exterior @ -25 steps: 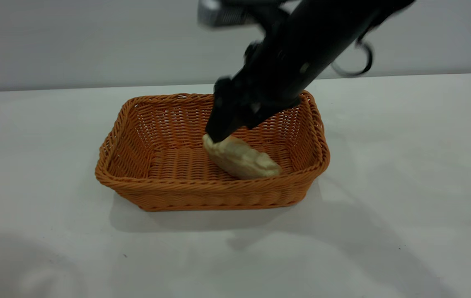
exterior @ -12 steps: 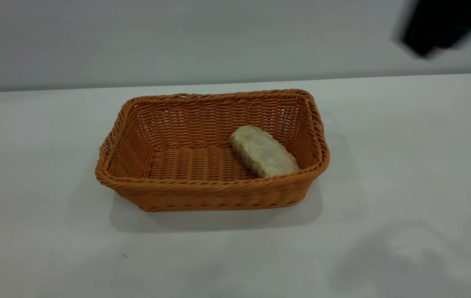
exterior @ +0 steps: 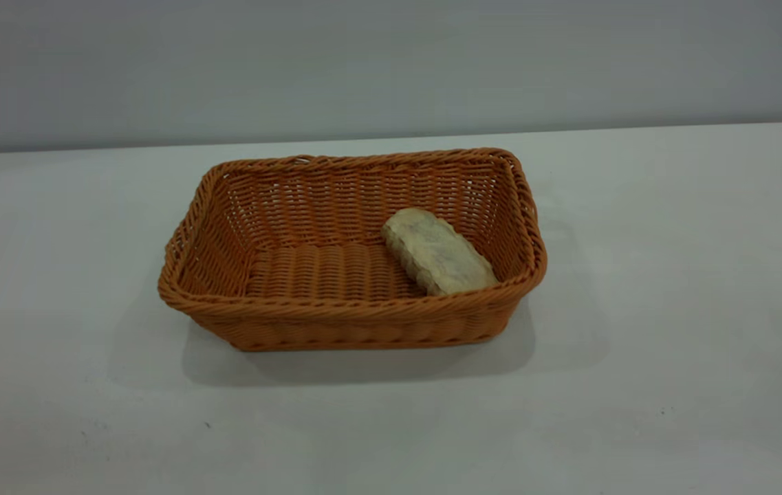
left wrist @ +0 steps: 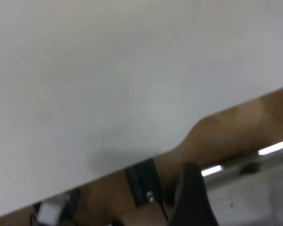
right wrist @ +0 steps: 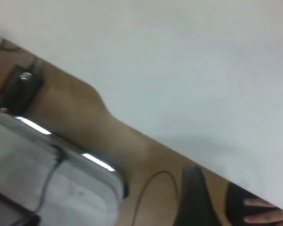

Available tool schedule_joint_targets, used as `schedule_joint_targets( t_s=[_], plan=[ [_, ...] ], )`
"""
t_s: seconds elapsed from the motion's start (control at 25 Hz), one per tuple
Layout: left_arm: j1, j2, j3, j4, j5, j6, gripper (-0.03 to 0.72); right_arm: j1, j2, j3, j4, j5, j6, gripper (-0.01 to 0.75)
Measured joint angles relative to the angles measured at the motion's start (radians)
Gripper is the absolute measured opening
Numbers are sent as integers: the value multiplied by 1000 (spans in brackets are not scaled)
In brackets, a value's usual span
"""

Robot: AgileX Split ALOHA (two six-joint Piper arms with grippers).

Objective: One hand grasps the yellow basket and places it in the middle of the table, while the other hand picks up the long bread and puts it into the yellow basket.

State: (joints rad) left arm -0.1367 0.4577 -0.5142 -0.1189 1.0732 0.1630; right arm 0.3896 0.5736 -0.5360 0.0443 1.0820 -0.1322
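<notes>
Right arm gone from ext. view since 0.5 s ago; long bread (exterior: 439,253) lies released in yellow basket (exterior: 356,323), 3 o'clock side, mid-surface (exterior: 672,289). Task looks done. End effector states: cannot tell.

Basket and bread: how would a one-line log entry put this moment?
yellow basket: mid-table | long bread: inside basket, right end, pale side up | arms: off exterior view
</notes>
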Motion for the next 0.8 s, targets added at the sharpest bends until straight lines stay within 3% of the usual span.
schedule_joint_targets(
  t_s=[0.32, 0.8],
  plan=[
    [0, -68, 25, -53, 38, 0, 584, 0, -224, 64, -13, 30, 2, 561],
    [0, -68, 26, -53, 39, -1, 584, 0, -257, 64, -14, 33, 2, 561]
  ],
)
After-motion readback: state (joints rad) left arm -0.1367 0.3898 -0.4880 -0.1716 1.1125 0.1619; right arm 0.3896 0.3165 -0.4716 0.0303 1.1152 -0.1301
